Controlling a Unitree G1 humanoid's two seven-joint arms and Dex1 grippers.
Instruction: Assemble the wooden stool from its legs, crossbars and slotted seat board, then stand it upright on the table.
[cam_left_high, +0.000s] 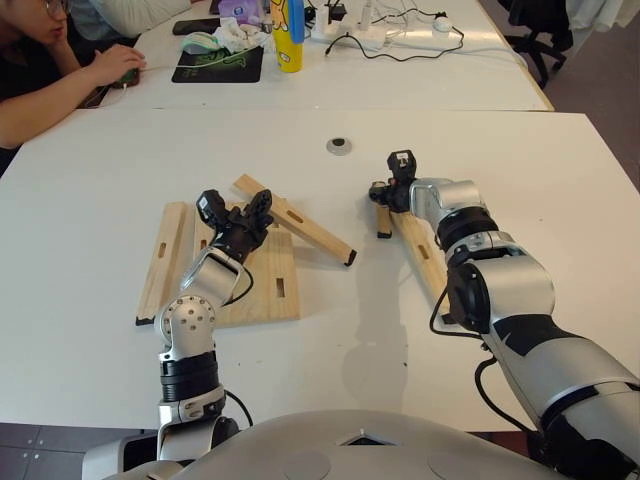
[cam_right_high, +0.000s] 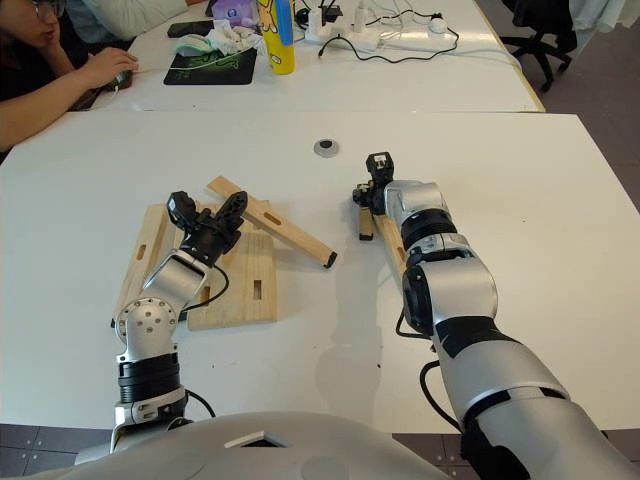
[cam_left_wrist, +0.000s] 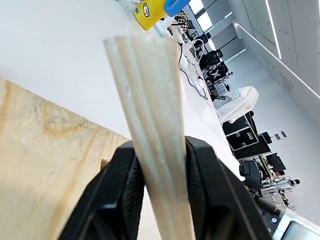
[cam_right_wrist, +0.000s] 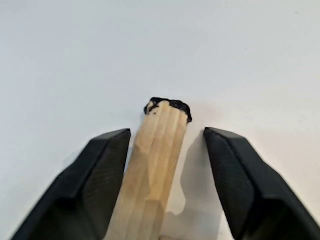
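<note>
Leg one (cam_left_high: 312, 233) is clamped in left pincer (cam_left_high: 236, 206); right pincer (cam_right_wrist: 166, 132) straddles leg two (cam_right_wrist: 154, 167).

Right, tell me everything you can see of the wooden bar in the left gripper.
The wooden bar is a long, flat strip of pale wood with layered grain along its edge, a small dark slot in its face and a black cap on the end nearer the middle of the table. It lies diagonally, its other end over the far corner of the seat board. The left gripper is shut on it near that end, both pads pressed to its sides.
</note>
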